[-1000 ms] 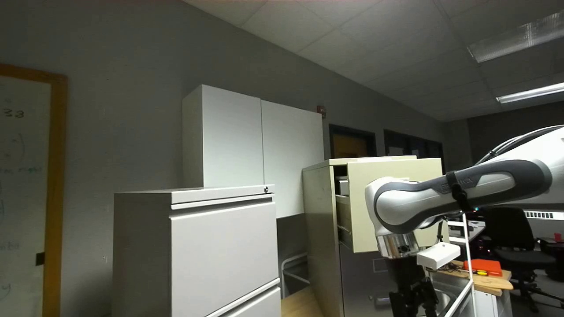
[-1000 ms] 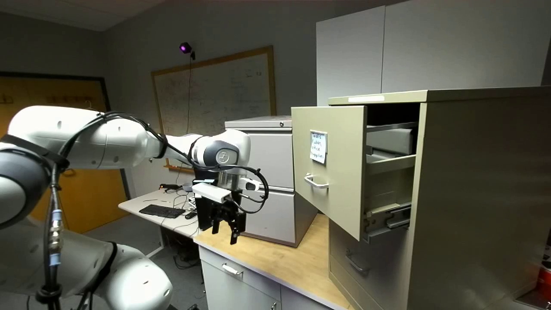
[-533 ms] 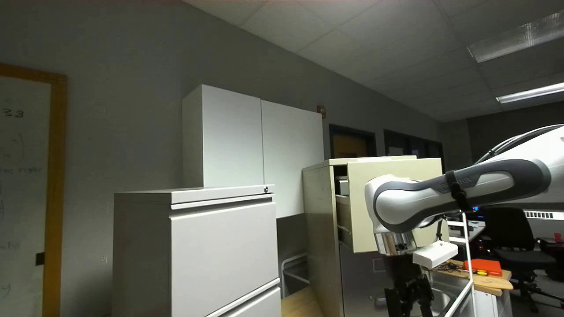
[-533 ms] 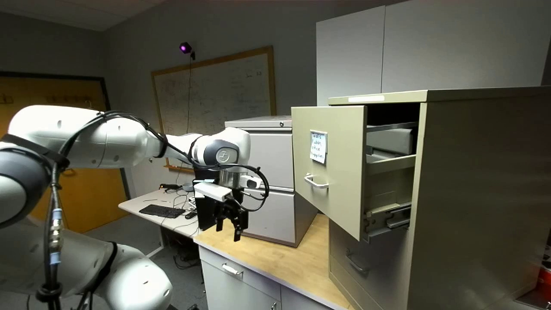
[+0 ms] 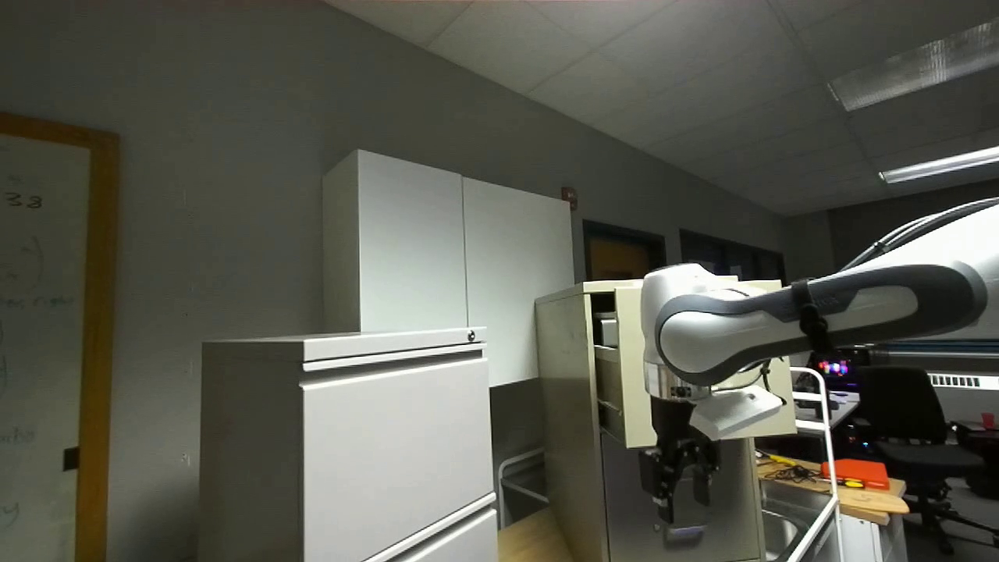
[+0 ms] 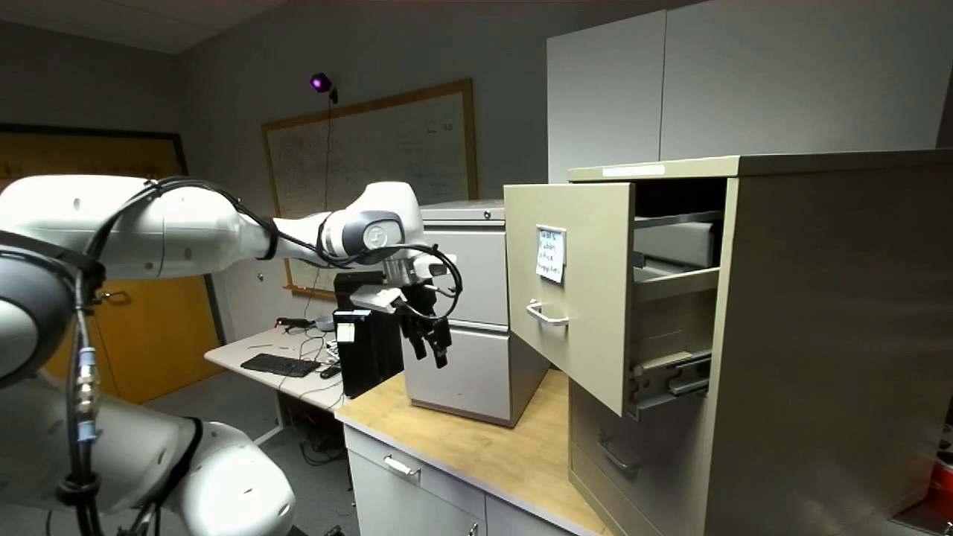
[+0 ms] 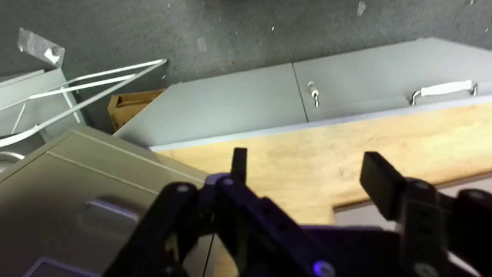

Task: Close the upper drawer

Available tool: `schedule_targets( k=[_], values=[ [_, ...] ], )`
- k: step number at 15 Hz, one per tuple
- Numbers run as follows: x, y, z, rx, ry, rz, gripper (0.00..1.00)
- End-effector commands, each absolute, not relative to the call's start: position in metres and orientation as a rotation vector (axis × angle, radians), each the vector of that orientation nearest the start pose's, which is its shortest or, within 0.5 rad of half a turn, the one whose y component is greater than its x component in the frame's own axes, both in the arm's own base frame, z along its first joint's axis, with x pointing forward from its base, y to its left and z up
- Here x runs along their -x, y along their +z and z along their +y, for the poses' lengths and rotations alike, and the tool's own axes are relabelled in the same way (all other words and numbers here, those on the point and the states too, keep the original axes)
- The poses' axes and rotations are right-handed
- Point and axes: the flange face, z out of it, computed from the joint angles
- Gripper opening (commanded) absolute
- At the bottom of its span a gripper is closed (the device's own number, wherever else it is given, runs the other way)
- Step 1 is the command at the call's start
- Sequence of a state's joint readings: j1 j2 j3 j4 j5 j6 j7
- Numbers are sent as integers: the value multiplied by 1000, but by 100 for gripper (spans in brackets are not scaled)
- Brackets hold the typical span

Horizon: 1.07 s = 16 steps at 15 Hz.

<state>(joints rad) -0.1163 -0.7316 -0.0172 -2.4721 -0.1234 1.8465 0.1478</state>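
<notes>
The upper drawer stands pulled well out of the narrow beige cabinet, its cream front showing in both exterior views point(image 5: 632, 390) point(image 6: 592, 260). A small metal handle point(image 6: 547, 315) and a paper label point(image 6: 551, 254) are on that front. My gripper point(image 6: 432, 357) is open and empty, pointing down, apart from the drawer front and lower than its handle. In an exterior view the gripper point(image 5: 684, 506) and arm overlap part of the drawer front. In the wrist view the gripper point(image 7: 305, 156) has its fingers wide apart above the wooden counter; I cannot make out the upper drawer there.
A pale-grey cabinet point(image 6: 465, 372) stands on the wooden counter point(image 6: 476, 447) beside the beige cabinet. The beige cabinet's lower drawer point(image 7: 46, 204) with its handle shows at the wrist view's lower left. A white rack point(image 7: 88, 109) stands beyond the counter's end.
My arm and gripper have risen; the gripper has shifted left in an exterior view and slightly right in the opposite one. The upper drawer has not moved.
</notes>
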Motion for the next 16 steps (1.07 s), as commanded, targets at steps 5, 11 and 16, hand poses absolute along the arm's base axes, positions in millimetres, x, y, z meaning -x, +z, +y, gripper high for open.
schedule_targets(
  k=[5, 11, 16],
  values=[
    [-337, 619, -59, 3273, -758, 703, 16],
    [-325, 654, -89, 3187, -1152, 1052, 0],
    [-322, 675, -111, 2959, -1413, 1324, 0]
  ],
)
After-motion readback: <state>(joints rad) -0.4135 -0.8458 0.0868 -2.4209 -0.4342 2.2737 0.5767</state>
